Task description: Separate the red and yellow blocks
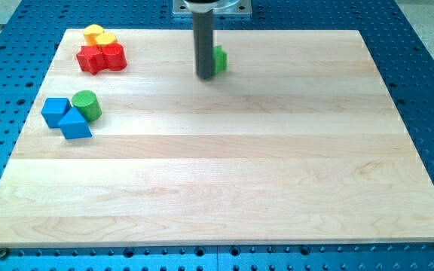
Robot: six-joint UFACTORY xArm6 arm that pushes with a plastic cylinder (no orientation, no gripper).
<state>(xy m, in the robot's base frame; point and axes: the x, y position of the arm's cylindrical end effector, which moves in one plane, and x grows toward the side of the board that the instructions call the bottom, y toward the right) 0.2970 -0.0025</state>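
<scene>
Two red blocks (pixel 102 57) sit touching each other near the view's top left of the wooden board (pixel 224 173). Two yellow blocks (pixel 98 36) lie just above them, touching the red ones. My tip (pixel 205 76) is at the end of the dark rod at the view's top centre, well to the right of the red and yellow cluster. A green block (pixel 219 59) sits right behind the rod, partly hidden by it.
A green cylinder (pixel 87 105) stands at the view's left, touching two blue blocks: a blue cube-like block (pixel 54 111) and a blue triangular block (pixel 74 123). The board lies on a blue perforated table (pixel 428 90).
</scene>
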